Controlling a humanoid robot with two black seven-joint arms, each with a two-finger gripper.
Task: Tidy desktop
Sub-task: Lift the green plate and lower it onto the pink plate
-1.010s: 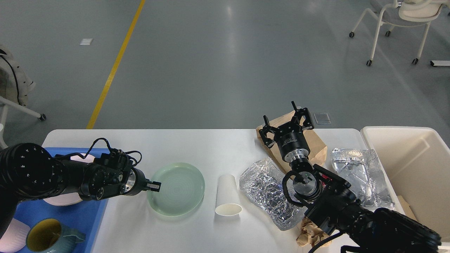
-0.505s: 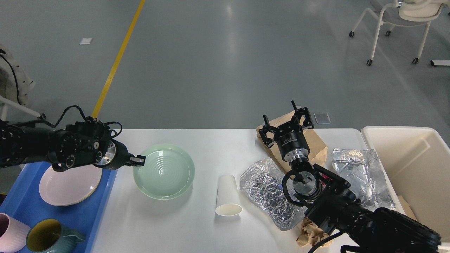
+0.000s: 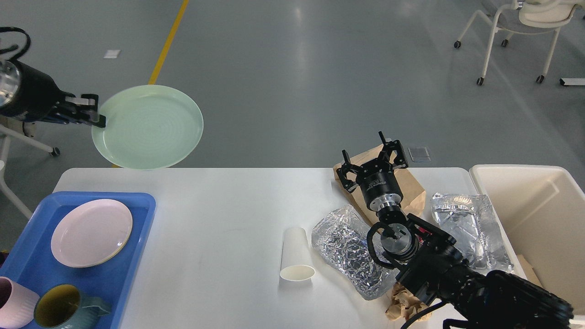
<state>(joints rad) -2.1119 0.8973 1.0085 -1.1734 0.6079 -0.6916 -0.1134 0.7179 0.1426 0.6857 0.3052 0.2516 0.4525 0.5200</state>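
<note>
The white desktop (image 3: 219,214) spans the lower half of the head view. My left gripper (image 3: 91,114) is shut on the rim of a pale green plate (image 3: 148,125) and holds it high above the desktop's back left corner. My right gripper (image 3: 372,160) is open and empty, over a brown paper bag (image 3: 411,185) at the back right. A white paper cup (image 3: 295,256) lies on its side at the middle front. Two crumpled foil bags, one (image 3: 347,246) left of my right arm and one (image 3: 470,219) right of it, lie on the desktop.
A blue tray (image 3: 137,214) at the front left holds a pink plate (image 3: 91,233), a pink cup (image 3: 13,308) and a teal mug (image 3: 64,310). A cream bin (image 3: 539,205) stands at the right edge. Crumpled brown paper (image 3: 402,306) lies under my right arm.
My left gripper has lifted the green plate off the desktop, up and to the left, high above the back left corner. The right arm has not moved.
</note>
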